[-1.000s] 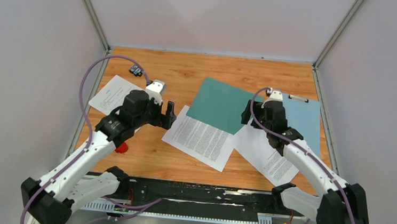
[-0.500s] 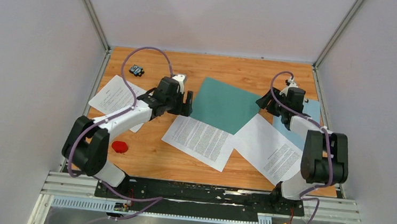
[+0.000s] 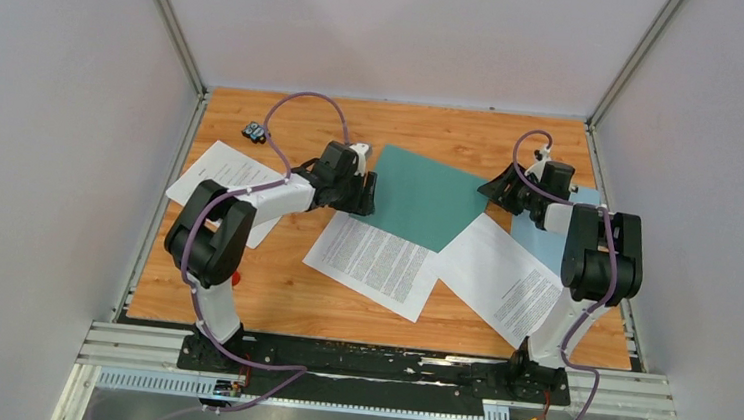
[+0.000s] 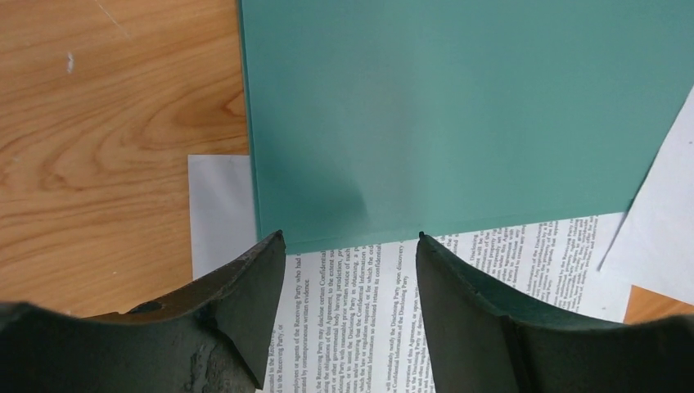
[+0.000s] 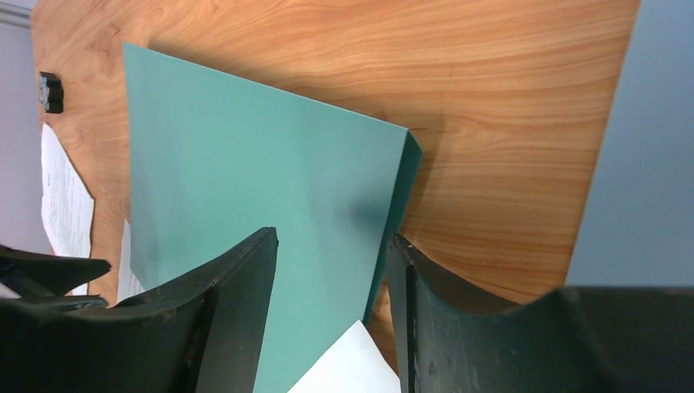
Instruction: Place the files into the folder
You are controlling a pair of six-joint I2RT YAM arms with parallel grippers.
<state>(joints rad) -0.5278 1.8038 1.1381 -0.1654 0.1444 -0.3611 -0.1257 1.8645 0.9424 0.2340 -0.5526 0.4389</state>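
Bright, even, diffuse light; faint soft shadows; wrist views sharp, nearest foreground slightly soft.

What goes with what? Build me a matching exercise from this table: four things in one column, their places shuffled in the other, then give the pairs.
Things
1. folder
2. clipboard
3. small black object
4. left hand

Places
A. on the bare table, near its far left corner
B. poised at the folder's edge, above the middle sheet
C. along the right side, partly under the right arm
D. mid-table, overlapping the middle sheet's far edge

Pairs: 1-D, 2-C, 3-A, 4-B
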